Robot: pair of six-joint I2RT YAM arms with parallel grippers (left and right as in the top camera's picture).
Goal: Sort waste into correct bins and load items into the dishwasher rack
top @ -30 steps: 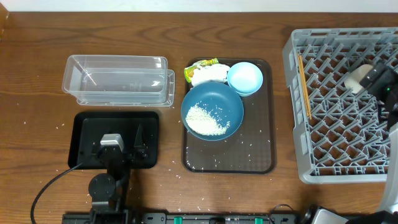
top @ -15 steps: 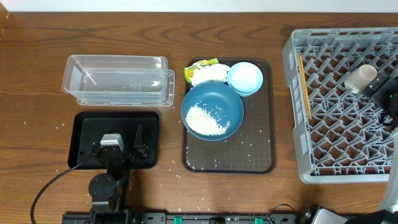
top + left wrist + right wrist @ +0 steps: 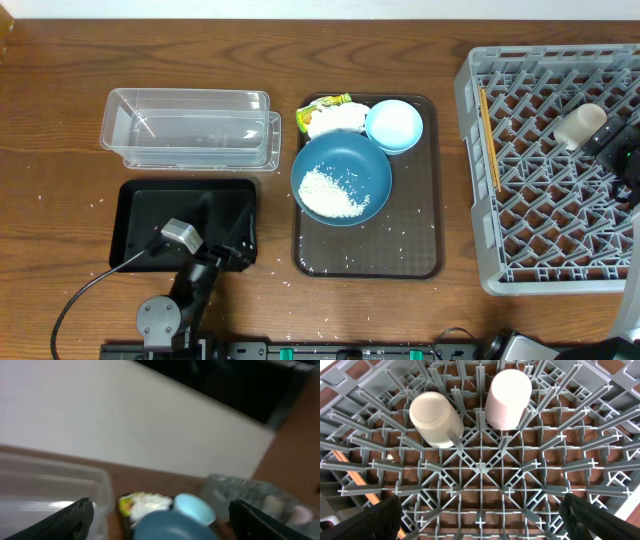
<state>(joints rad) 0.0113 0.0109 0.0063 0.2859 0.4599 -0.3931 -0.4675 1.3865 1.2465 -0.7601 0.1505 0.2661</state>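
Left fingers (image 3: 70,517) gape empty over the black tray (image 3: 140,212) (7 o'clock on the surface). Right fingers (image 3: 370,520) gape empty above the grey rack (image 3: 540,282) at 3 o'clock, where the white cup (image 3: 436,420) and pink cup (image 3: 506,397) lie side by side. Rice (image 3: 330,192) sits in the dark-blue bowl (image 3: 370,165) at centre.

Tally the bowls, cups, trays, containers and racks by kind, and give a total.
Bowls: 2, the dark-blue bowl and the light-blue bowl
Cups: 2, the white cup and the pink cup
Trays: 2, the black tray and the brown tray
Containers: 1, the clear container
Racks: 1, the rack
Total: 8
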